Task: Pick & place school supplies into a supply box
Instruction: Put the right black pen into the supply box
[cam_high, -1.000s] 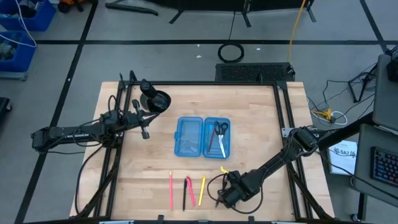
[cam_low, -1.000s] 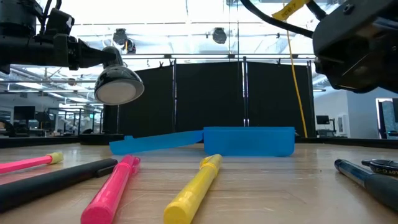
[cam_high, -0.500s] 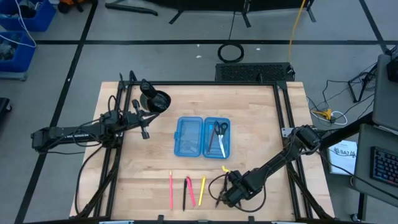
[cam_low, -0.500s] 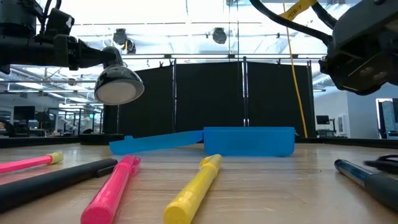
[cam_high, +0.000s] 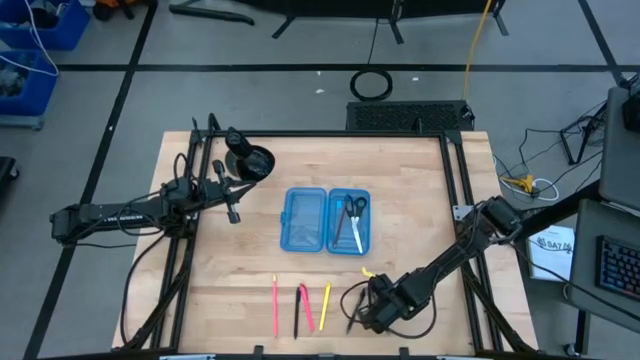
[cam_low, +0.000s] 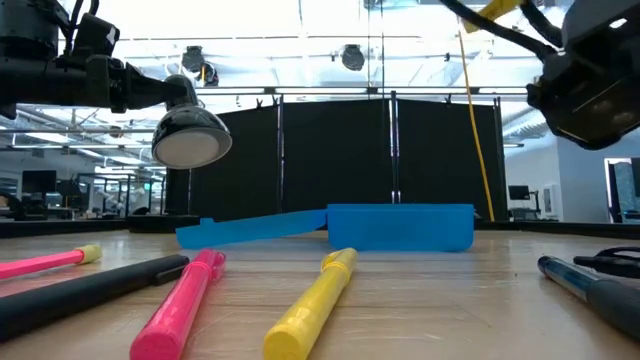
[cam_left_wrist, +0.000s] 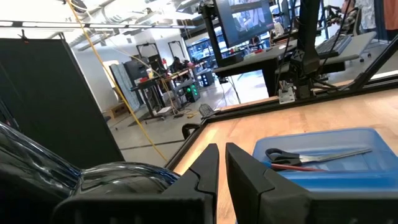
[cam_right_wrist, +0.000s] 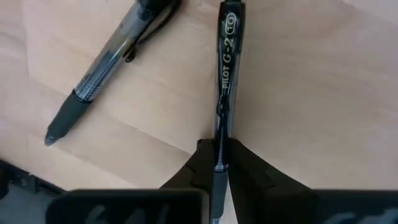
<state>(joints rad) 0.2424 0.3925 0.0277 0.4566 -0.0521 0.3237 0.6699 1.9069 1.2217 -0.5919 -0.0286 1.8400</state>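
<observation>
My right gripper (cam_high: 360, 310) is down at the table's near edge, right of centre, shut on a black pen (cam_right_wrist: 225, 68). A second black pen (cam_right_wrist: 106, 62) lies on the wood beside it. Left of them lie a thin pink pen (cam_low: 45, 262), a black marker (cam_low: 90, 290), a pink highlighter (cam_low: 180, 305) and a yellow highlighter (cam_low: 315, 305). The blue supply box (cam_high: 327, 220) lies open mid-table, with scissors (cam_high: 355, 207) in its right half. My left gripper (cam_high: 233, 212) hovers shut left of the box, with nothing between its fingers. My right gripper pinches the black pen's clear barrel (cam_right_wrist: 219, 134) between its two fingers, close to the rubber grip end. The fingers come from above and lie across the pen. The pen runs flat along the wood; whether it is clear of the table, I cannot tell.
A black round lamp head hangs above the far left of the table. Black frame rails (cam_high: 455, 180) run along the table's left, right and far edges. Bare wood lies between the box and the row of pens.
My right arm's wrist has moved a little toward the table's right edge. The pens, highlighters and box lie where they were.
</observation>
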